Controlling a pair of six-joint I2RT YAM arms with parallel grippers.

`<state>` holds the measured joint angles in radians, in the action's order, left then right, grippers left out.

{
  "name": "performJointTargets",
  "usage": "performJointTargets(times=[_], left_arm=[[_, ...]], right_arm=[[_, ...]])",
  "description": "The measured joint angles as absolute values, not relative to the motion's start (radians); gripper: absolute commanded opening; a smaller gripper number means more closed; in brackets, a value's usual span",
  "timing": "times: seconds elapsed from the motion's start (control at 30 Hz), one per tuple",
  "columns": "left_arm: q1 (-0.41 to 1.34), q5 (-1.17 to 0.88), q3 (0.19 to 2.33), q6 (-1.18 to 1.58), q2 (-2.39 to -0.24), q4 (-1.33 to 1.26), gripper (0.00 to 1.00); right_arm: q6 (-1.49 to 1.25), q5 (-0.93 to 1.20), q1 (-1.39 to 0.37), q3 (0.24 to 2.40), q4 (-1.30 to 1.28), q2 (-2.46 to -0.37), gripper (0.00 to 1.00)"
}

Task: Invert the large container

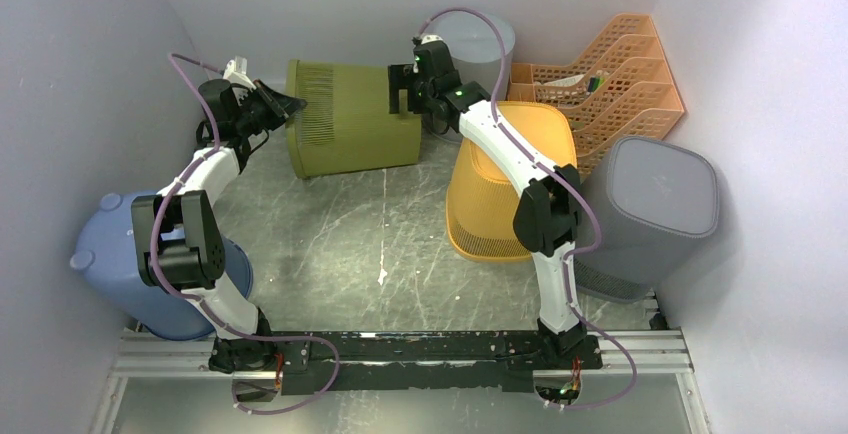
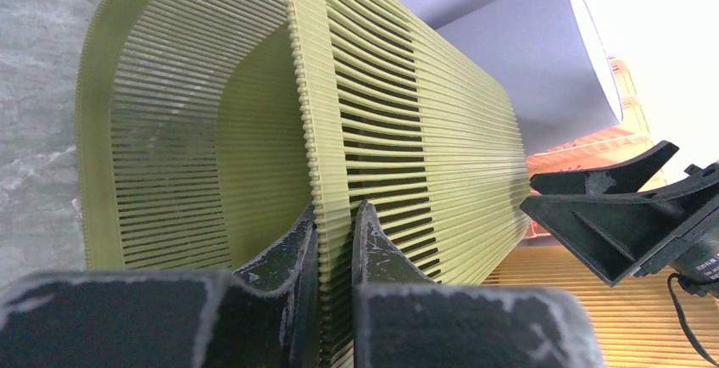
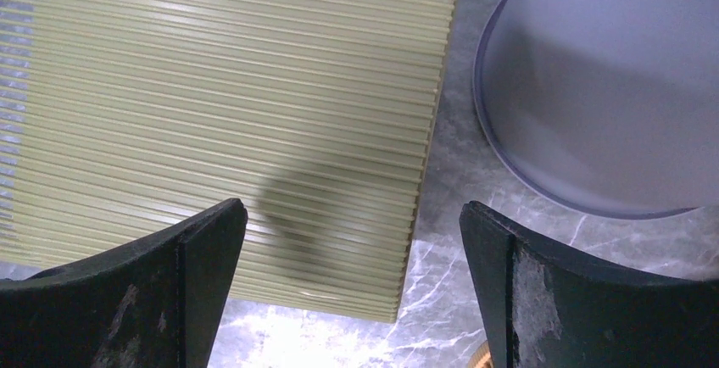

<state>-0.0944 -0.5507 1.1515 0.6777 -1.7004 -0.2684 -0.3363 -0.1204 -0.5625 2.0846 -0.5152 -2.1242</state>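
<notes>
mid-flip: the large container [image 1: 352,119], the olive slatted one, is lying on its side at the far middle of the table [image 1: 330,244], mouth facing left and base facing right, just beside the grey bin [image 3: 610,88]. the left gripper [image 2: 337,215] is pinching the mouth rim, jaws nearly closed on the slats, while the right gripper [image 3: 352,209] is hovering at the base end, jaws gaping wide and gripping nothing. next move is likely calling for the left opening to let go of the rim.
</notes>
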Motion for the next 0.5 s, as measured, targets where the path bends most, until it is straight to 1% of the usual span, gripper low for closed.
performJointTargets(times=[0.07, 0.17, 0.27, 0.5], left_arm=[[-0.094, -0.550, 1.151, 0.677, -1.700, -0.267, 0.16], [-0.094, -0.548, 1.151, 0.676, -1.696, -0.262, 0.25], [-0.093, -0.535, 1.152, 0.653, -1.694, -0.255, 0.28], [-0.077, -0.474, 1.172, 0.574, -1.692, -0.219, 0.42]], right_arm=[[-0.340, -0.114, -0.562, 2.085, -0.522, -2.126, 1.00], [-0.345, -0.091, -0.562, 2.085, -0.521, -2.127, 1.00], [-0.358, -0.024, -0.556, 2.063, -0.479, -2.126, 1.00], [-0.398, 0.193, -0.510, 1.875, -0.311, -2.072, 1.00]])
